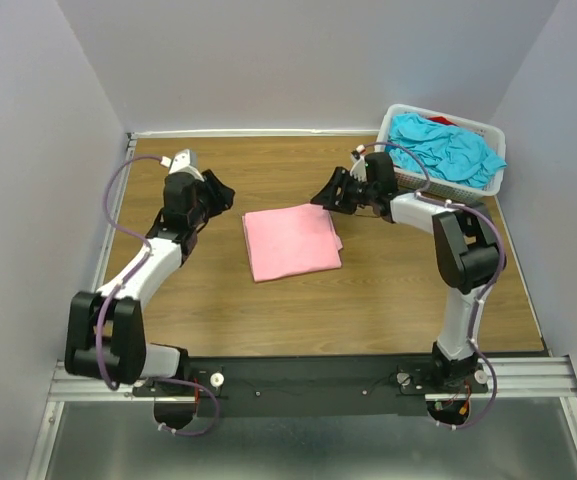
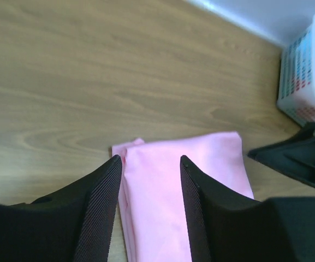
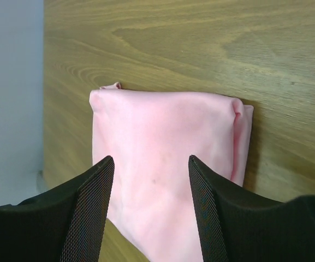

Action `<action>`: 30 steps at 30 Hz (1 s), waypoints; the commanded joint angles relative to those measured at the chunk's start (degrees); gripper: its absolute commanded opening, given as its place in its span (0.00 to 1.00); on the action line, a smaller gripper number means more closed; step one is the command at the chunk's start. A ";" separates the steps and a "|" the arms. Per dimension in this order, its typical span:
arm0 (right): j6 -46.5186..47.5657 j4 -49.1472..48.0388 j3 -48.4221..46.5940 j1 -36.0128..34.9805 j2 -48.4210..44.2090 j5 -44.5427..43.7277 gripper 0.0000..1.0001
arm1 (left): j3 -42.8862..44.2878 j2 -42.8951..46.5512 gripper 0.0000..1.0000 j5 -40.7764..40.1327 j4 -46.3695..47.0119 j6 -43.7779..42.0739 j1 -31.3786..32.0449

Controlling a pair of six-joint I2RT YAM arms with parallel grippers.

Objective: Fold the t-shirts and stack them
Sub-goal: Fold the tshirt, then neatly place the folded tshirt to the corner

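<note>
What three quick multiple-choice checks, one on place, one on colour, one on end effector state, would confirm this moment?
1. The folded pink t-shirt lies: A crumpled on the floor; B flat on the table, mid-surface; C hanging off the far edge.
2. In the basket, the heaped t-shirts are mostly: A turquoise; B yellow; C black.
3. The left end effector and right end effector are: A both shut on cloth; B both open, empty; C one open, one shut.

Answers: 1 B, the top view shows it flat on the wood. 2 A, turquoise fills the basket. 3 B, each wrist view shows fingers spread, gripping nothing.
</note>
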State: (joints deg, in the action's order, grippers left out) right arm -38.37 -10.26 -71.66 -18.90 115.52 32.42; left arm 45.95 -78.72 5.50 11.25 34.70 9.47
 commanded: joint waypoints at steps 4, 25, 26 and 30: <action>14.71 21.23 2.13 -0.26 -9.26 -16.85 0.64 | 3.00 13.05 0.57 -13.65 -9.83 -12.80 -0.16; 18.51 35.92 -7.70 -11.42 -0.65 -31.45 0.62 | -1.57 20.80 0.57 -18.77 -10.28 -16.94 -0.16; 18.59 36.36 -8.06 -11.86 -0.39 -32.15 0.61 | -1.57 20.88 0.57 -18.77 -10.28 -16.94 -0.25; 19.47 38.91 -8.76 -12.75 0.05 -36.55 0.47 | -1.57 21.76 0.57 -18.68 -10.28 -16.86 -0.25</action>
State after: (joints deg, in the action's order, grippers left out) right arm -20.29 24.08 -79.05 -30.92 114.45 1.74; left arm 44.47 -58.39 -11.57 0.89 18.46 9.47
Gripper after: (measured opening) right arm 0.547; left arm 0.571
